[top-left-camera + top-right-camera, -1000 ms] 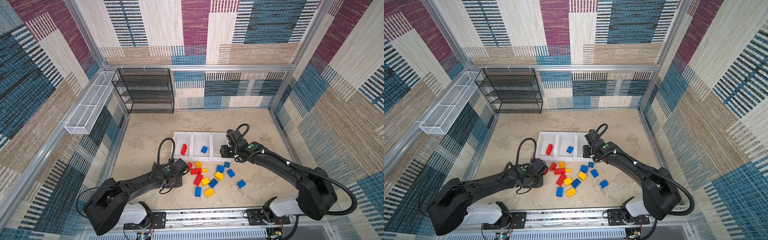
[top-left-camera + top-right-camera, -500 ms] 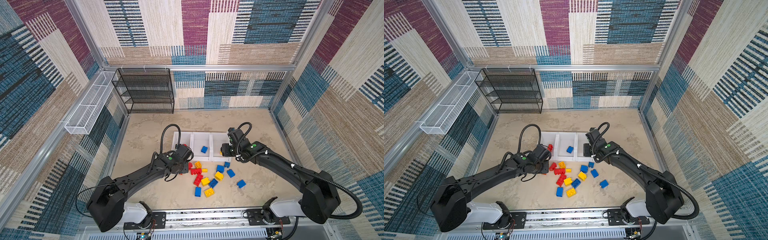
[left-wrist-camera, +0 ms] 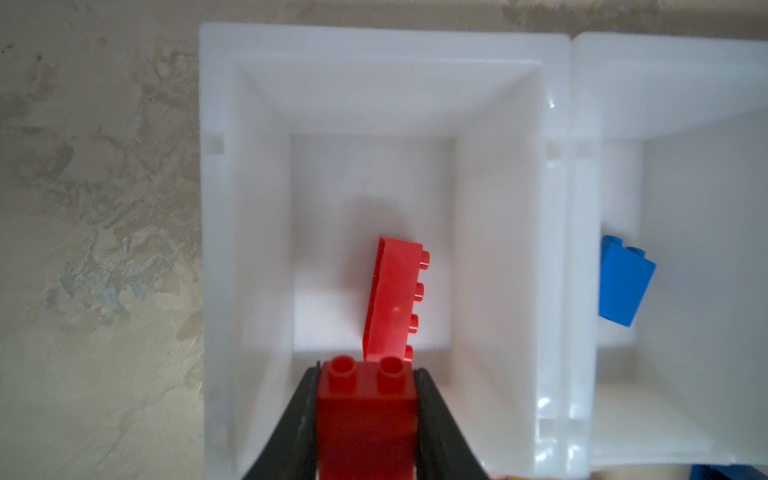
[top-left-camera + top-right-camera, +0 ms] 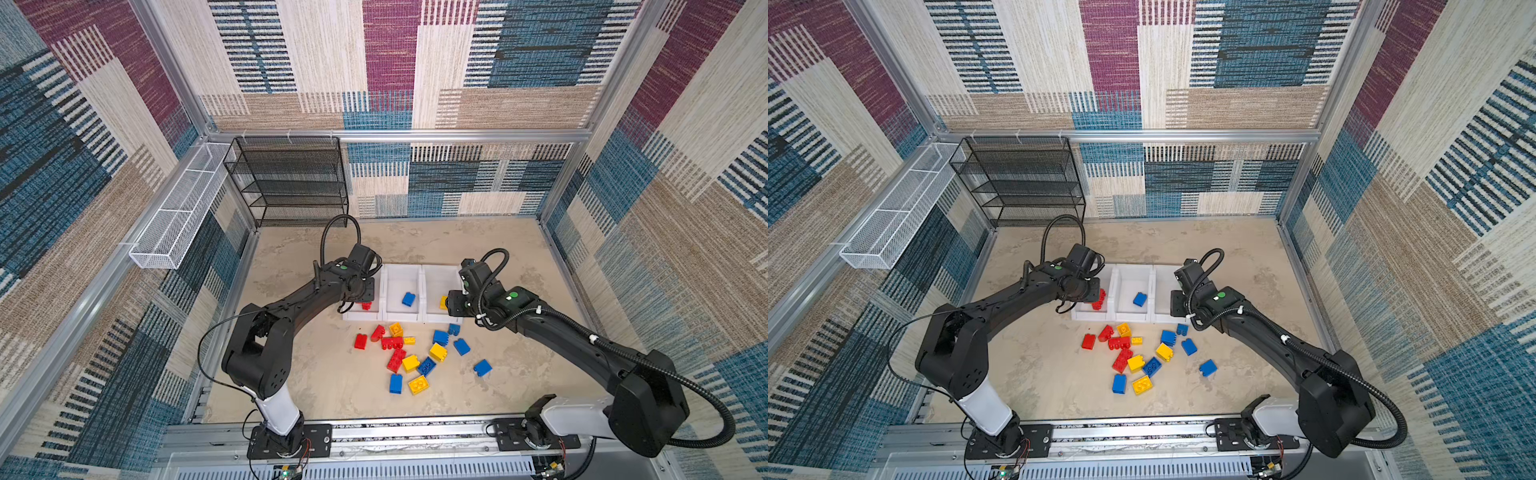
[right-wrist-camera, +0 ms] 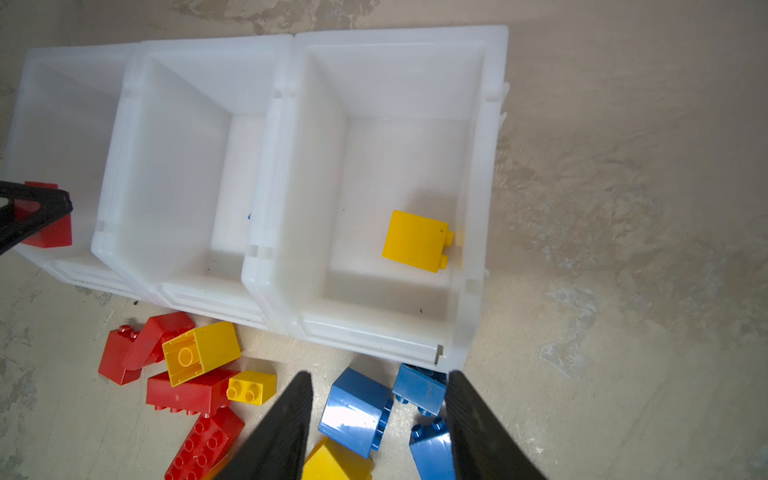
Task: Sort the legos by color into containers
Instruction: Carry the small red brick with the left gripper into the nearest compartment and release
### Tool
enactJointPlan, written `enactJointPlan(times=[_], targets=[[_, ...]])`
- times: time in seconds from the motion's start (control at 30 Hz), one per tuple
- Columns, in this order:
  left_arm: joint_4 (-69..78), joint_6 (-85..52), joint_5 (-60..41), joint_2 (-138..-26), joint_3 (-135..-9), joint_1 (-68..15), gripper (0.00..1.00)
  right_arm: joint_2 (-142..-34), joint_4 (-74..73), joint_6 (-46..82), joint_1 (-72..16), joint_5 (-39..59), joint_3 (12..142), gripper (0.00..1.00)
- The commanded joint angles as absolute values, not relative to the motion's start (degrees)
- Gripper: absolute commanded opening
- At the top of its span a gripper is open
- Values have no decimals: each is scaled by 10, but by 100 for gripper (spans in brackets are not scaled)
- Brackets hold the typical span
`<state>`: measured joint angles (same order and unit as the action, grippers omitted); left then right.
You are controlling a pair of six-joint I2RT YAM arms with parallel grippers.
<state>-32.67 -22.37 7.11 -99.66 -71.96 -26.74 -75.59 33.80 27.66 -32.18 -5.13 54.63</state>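
- Three white bins (image 4: 402, 274) stand joined side by side in a row, and nineteen bricks show in all
- Each bin holds one brick: a long red brick (image 3: 395, 291) in the left bin (image 3: 216, 249), a blue brick (image 4: 408, 299) in the middle bin (image 5: 178, 166), and a yellow brick (image 5: 415, 241) in the right bin (image 5: 395, 145)
- Fifteen loose bricks (image 4: 410, 363) lie scattered just in front of the bins: four red, five yellow, six blue
- The left end effector (image 3: 368, 374) is clamped on a short red brick (image 3: 368, 424) above the near end of the left bin
- The right end effector (image 5: 378, 373) has its fingers apart with nothing between them, above blue bricks at the front of the right bin
- The surface (image 4: 332, 382) is beige and mottled like stone
- The walls are woven patchwork in blue, maroon, tan and cream, set in a metal frame
- A black mesh rack (image 4: 291, 183) stands in the back left corner, and a white wire basket (image 4: 178, 220) hangs on the left wall
- The long red brick lies on its side along the bin's length, slightly skewed, studs toward the middle bin
- The short red brick's studs point out past the fingertips
- The yellow brick lies on its side, studs toward the outer wall
- The blue brick's studs face the back of its bin
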Motion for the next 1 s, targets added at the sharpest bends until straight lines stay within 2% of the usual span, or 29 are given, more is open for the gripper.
enactJointPlan(times=[0.0, 0.17, 0.3, 0.57, 0.97], targets=[[-315, -200, 51, -1012, -728, -254, 30, -751, 336, 292, -323, -53, 540, 54], [-319, -197, 45, -1012, -731, -252, 50, -750, 336, 293, -322, -54, 540, 54], [-316, -200, 33, -992, -726, -252, 57, -754, 335, 290, -323, -53, 543, 55], [-314, -208, 22, -910, -688, -252, 59, -748, 337, 288, -323, -53, 542, 55], [-277, -251, 43, -702, -496, -252, 59, -756, 331, 289, -325, -37, 535, 54]])
